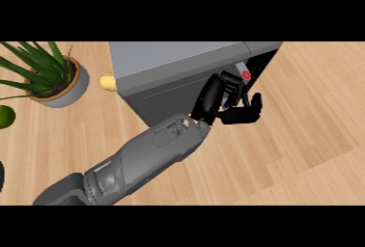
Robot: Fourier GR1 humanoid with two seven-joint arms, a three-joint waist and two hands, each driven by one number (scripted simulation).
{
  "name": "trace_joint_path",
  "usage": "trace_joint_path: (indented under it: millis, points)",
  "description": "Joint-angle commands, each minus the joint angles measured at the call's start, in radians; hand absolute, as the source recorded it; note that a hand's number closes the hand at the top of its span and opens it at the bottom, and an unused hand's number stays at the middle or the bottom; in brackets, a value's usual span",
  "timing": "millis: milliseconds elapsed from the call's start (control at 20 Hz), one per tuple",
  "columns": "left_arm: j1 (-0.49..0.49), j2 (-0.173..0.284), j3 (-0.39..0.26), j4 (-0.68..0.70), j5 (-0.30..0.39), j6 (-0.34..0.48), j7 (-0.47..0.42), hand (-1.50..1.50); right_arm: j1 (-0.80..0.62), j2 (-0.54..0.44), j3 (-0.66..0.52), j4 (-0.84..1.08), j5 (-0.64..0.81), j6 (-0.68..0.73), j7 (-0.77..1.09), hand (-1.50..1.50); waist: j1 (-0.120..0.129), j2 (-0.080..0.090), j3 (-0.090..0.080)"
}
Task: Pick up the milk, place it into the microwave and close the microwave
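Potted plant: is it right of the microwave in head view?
No. The potted plant stands at the view's left, while the microwave sits right of it.

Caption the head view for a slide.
Hand at the grey microwave's closed front, beside a potted plant on the wooden counter.
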Motion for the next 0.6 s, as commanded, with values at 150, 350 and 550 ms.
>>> trace_joint_path:
  millis: [150,350,550]
  points:
    - [0.036,0.103,0.08,0.177,0.043,0.037,-0.011,-1.5,0.026,-0.014,-0.039,-0.021,-0.023,-0.012,0.012,-1.5,0.063,0.003,-0.004]
    - [0.041,0.118,0.074,0.18,0.07,0.007,-0.019,-1.5,0.042,-0.026,-0.067,-0.028,-0.037,-0.019,0.023,-1.5,0.08,0.001,-0.005]
    - [0.041,0.109,0.064,0.183,0.091,-0.017,-0.028,-1.5,0.054,-0.028,-0.067,-0.054,-0.058,-0.016,0.034,-1.5,0.097,0.0,-0.005]
